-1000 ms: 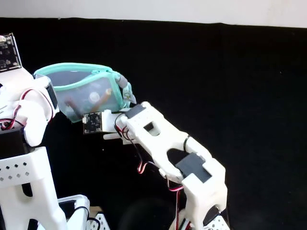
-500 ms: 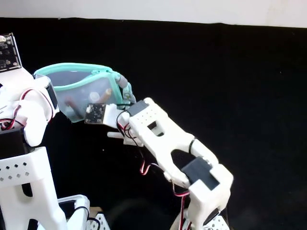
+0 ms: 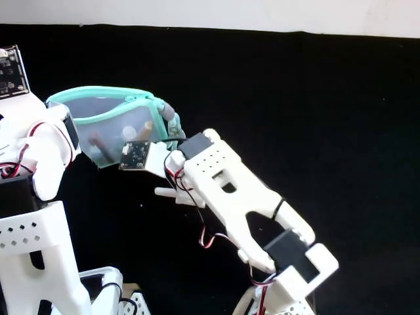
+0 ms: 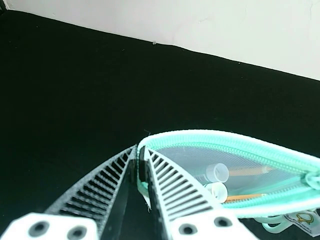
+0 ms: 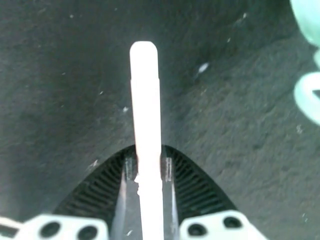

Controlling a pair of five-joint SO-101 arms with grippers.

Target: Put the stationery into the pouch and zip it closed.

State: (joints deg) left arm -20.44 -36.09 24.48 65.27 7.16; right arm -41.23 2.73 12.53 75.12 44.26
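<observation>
A translucent pouch (image 3: 108, 121) with a teal zipper hangs in the air at the left, its mouth open. My left gripper (image 4: 139, 156) is shut on the pouch's (image 4: 250, 160) rim at one end. Inside lie white-capped pens (image 4: 216, 173) and an orange pencil (image 4: 249, 171). My right gripper (image 5: 148, 161) is shut on a white pen (image 5: 144, 100) that sticks out straight ahead of it. In the high view the white pen (image 3: 165, 191) juts out just below the pouch's right end, under the wrist's camera board.
Black cloth (image 3: 315, 111) covers the table, with a white wall behind it. The left arm's white body (image 3: 33, 197) stands at the left edge. A teal loop (image 5: 307, 92) of the pouch shows in the right wrist view.
The right arm's wrist has edged slightly right while its elbow swung down and right. The white pen stays in its grip. The pouch and left arm have not moved.
</observation>
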